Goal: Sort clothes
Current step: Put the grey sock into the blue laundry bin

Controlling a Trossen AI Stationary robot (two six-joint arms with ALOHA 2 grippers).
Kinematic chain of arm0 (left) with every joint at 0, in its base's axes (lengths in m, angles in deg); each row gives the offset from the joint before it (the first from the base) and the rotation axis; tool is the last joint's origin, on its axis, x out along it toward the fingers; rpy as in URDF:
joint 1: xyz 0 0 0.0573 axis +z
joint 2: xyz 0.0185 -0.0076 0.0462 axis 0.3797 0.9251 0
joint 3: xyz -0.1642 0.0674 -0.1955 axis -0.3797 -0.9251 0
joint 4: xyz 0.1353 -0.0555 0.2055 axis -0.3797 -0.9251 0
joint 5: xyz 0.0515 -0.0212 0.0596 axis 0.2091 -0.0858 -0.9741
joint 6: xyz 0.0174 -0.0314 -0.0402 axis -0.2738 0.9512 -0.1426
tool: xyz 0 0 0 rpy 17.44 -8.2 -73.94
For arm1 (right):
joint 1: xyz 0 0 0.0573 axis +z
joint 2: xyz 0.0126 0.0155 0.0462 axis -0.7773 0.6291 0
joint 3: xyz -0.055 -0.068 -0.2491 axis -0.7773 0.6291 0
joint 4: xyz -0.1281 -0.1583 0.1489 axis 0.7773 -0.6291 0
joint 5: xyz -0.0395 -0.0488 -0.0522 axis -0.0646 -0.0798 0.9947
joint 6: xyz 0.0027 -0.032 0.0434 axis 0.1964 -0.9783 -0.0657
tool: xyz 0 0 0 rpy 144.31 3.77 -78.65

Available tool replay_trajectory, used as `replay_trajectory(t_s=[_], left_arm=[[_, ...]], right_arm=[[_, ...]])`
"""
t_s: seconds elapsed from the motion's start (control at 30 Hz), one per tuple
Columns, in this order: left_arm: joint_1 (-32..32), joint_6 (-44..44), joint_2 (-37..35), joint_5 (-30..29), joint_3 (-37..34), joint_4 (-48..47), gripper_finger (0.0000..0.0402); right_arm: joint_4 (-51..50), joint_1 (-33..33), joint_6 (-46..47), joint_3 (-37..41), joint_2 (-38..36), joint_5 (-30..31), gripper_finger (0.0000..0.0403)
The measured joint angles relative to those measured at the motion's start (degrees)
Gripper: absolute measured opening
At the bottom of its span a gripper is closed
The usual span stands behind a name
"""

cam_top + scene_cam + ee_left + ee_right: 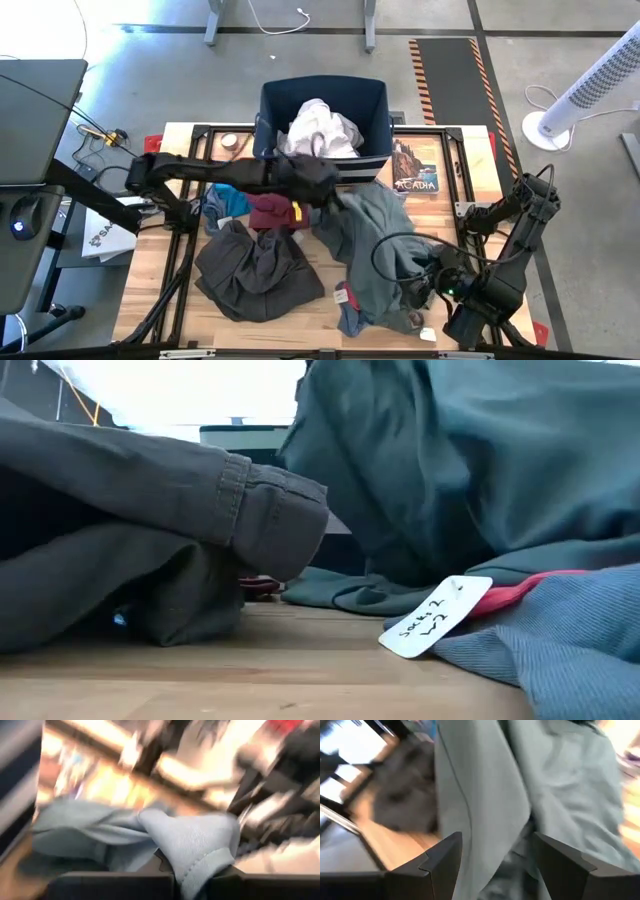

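Your left gripper (330, 190) pinches a fold of the grey-green shirt (385, 245) mid-table, right of the trousers (255, 270) (white clothes (320, 130) sit in the bin (375, 100)). Your right gripper (495, 865) stands spread at the shirt's near edge.

Both our arms are out over the table.
Our left arm reaches across from the left, its gripper (325, 185) near the middle at the far side, fingers clamped together on cloth. Our right arm is folded at the near right corner, its gripper (492, 865) with fingers (442, 862) spread wide.
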Motion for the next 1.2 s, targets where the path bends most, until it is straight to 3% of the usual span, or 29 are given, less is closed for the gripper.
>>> replay_trajectory(t_s=[0.17, 0.3, 0.53, 0.77, 1.03, 1.2], left_arm=[[2.17, 5.37, -1.5, -0.29, 0.0, 13.99, 0.0001], [3.51, 10.29, 0.3, 1.33, 0.04, 23.08, 0.0001], [3.6, 15.35, 5.11, 7.82, 2.15, 30.0, 0.0001], [2.66, 14.47, 12.16, 14.39, 14.6, 29.44, 0.0], [2.75, 12.02, 17.39, 17.84, 28.36, 24.45, 0.0], [2.73, 11.9, 17.96, 20.9, 33.32, 24.86, 0.0]], right_arm=[[9.32, -0.21, -5.03, 0.0, 0.0, 13.67, 0.0238], [16.01, -1.36, -13.56, 0.0, 0.0, 16.94, 0.0238], [18.61, -5.58, -20.66, 0.0, 0.0, 13.78, 0.0238], [19.58, -9.25, -26.41, 0.0, 0.0, 9.49, 0.0238], [23.79, -13.07, -37.94, 0.0, 0.0, -1.75, 0.0238], [19.77, -15.52, -38.33, 0.0, 0.0, -2.12, 0.0238]])
